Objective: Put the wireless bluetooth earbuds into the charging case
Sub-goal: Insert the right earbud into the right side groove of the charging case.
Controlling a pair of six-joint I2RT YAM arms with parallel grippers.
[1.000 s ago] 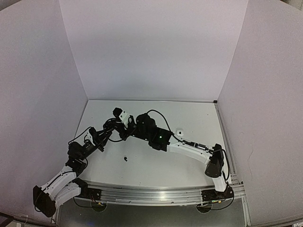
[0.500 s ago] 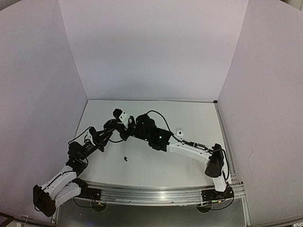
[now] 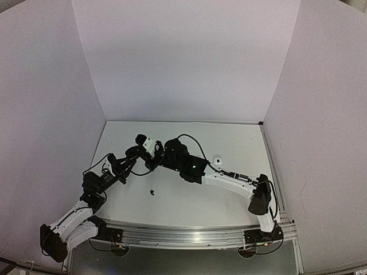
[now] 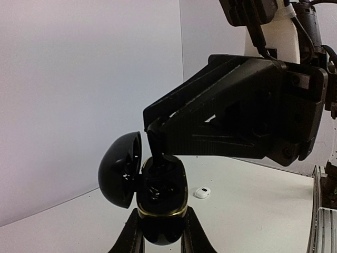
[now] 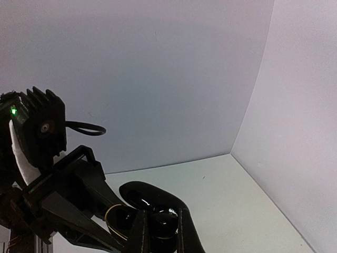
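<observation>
Drift is slight, a touch left: the left gripper (image 4: 160, 234) clamps the open case (image 4: 162, 200) above the table's (image 3: 229, 137) left half; the right gripper (image 4: 151, 126) pinches 1 black earbud (image 4: 155, 146), seemingly seating it in the case.

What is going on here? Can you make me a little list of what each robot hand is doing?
left fingers: shut on the black charging case
lid: open, swung to the side
right fingers: shut on a black earbud, right at the case's open top
table: a small white thing lies farther off
</observation>
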